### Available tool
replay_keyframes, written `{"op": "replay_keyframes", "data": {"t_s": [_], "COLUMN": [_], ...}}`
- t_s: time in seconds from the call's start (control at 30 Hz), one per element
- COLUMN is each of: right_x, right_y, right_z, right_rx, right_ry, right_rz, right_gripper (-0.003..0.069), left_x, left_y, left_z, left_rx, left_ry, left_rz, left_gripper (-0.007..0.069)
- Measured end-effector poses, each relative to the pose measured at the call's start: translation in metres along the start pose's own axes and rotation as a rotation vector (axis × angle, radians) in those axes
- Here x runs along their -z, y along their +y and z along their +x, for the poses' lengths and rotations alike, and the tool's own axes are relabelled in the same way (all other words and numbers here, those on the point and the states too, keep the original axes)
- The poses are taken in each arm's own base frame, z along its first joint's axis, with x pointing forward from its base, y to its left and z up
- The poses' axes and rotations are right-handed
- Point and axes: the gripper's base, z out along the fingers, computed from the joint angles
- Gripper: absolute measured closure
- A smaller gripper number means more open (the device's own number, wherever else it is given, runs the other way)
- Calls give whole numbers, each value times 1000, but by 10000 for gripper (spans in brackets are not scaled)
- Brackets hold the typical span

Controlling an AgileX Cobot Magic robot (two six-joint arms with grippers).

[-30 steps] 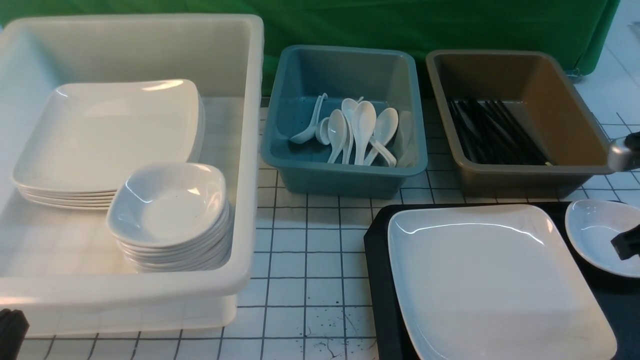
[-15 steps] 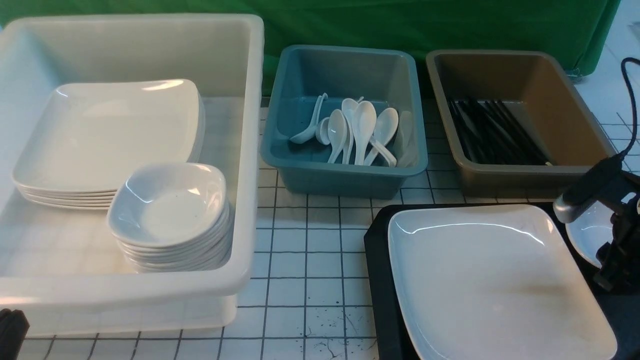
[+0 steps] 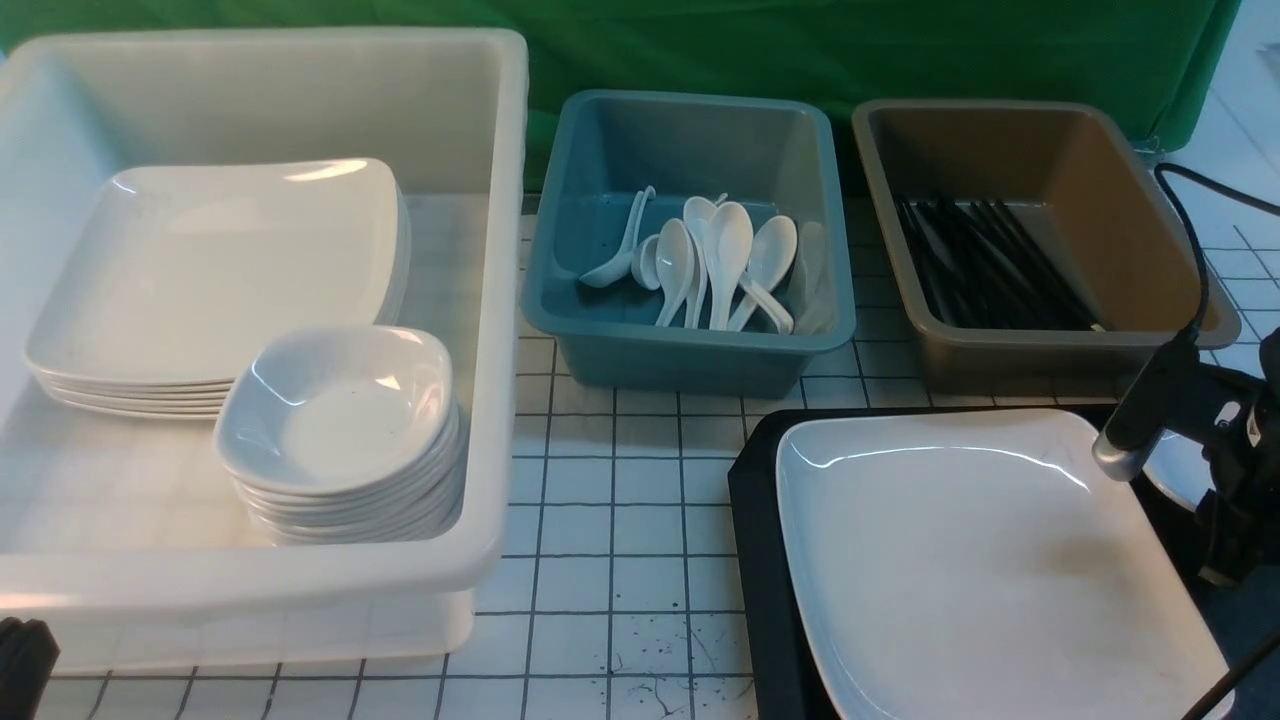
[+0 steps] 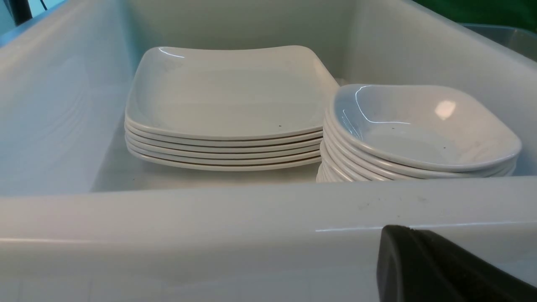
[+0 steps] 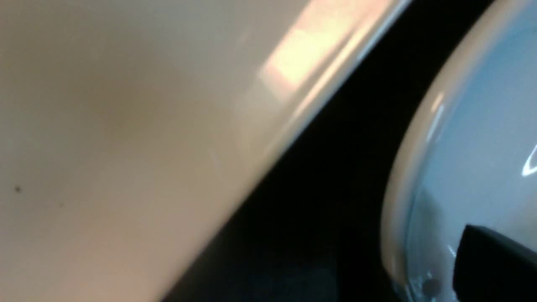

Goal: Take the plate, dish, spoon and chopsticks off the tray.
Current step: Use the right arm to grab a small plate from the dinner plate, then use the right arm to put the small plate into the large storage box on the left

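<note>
The large white plate (image 3: 980, 560) lies on the black tray (image 3: 760, 520) at the front right. Beside it on the tray sits the small white dish (image 3: 1168, 478), mostly covered by my right arm. My right gripper (image 3: 1228, 560) is down at the dish. In the right wrist view one dark finger (image 5: 495, 268) sits inside the dish (image 5: 474, 126), near its rim; the other finger is just outside the rim, dark against the tray. No spoon or chopsticks show on the tray. My left gripper (image 4: 419, 268) is shut and empty, in front of the white tub.
A big white tub (image 3: 500, 300) on the left holds a stack of plates (image 3: 220, 280) and a stack of dishes (image 3: 340, 420). A blue tub (image 3: 690, 350) holds several spoons. A brown tub (image 3: 1050, 345) holds black chopsticks. A cable (image 3: 1195, 240) runs above my right arm.
My right arm has come in from the right edge and moved left and down over the dish, hiding most of it. The left arm has stayed put.
</note>
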Motion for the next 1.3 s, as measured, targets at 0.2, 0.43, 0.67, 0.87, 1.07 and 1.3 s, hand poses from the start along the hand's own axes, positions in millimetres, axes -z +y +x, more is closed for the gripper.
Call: {"op": "replay_keyframes", "data": {"t_s": [0.2,0.43,0.67,0.87,1.07,1.3], "right_x": [-3,-3,10,37,70,120], "right_y": [0,-1,-4,-5,-1,3], "right_z": [-2,-3,1,14,26,49], "right_rx": [48,58,39,-37,-159,-244], "right_ry": [-15,-28,-4,33,18,-20], "right_rz": [4,15,26,18,-20,7], "right_gripper": [410,514,589,620,622,622], "left_x": [0,0,0,0,0,0], "left_y": [0,0,0,0,0,0], "left_z": [0,0,0,0,0,0], "left_rx": [0,0,0,0,0,0], "left_ry": [0,0,0,0,0,0], "left_rz": [0,0,0,0,0,0], "left_gripper": [604,604,604,604,604,604]}}
